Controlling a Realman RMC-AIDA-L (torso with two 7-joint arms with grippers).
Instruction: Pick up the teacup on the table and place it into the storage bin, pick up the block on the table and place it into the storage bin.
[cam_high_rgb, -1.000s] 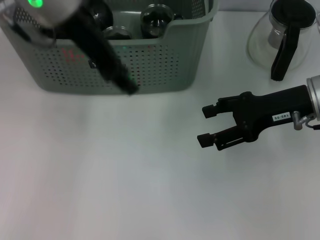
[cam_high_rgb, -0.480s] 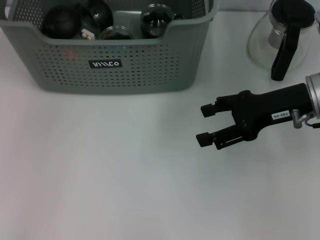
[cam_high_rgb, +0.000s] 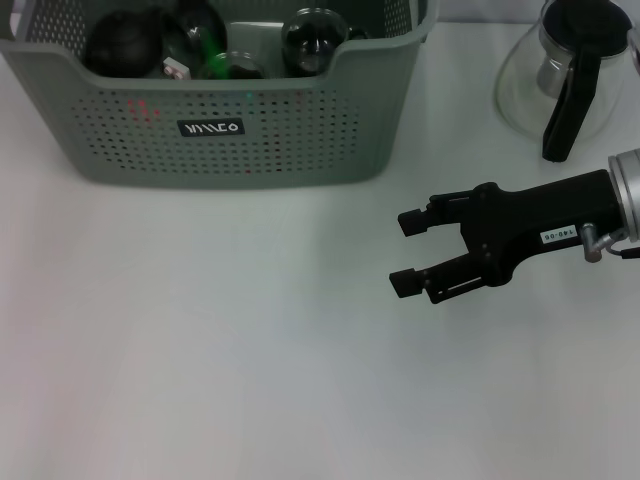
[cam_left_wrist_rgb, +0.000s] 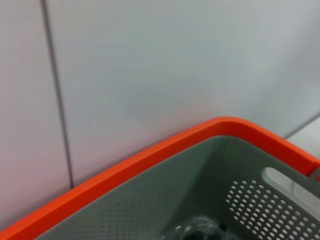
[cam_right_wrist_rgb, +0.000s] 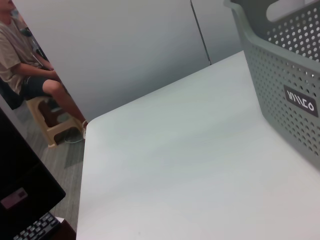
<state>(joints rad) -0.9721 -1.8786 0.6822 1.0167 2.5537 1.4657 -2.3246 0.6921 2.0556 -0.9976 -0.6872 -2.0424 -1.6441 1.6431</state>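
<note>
Storage bin (cam_high_rgb: 230, 110) at upper left of the head view on the white bench (cam_high_rgb: 200, 350) — perforated grey-green wall, black label (cam_high_rgb: 210, 128) facing forward. Inside, several dark rounded items (cam_high_rgb: 125, 40), partly hidden by the rim; cannot tell teacup from block among them. Right end effector (cam_high_rgb: 408, 253) at centre right, fingers spread apart and holding nothing, hovering above bare bench well apart from the bin. Glass teapot (cam_high_rgb: 565, 75) with black handle at upper right. Left end effector out of sight — its wrist camera over the bin's rim (cam_left_wrist_rgb: 150, 160), so cannot tell its fingers' state.
</note>
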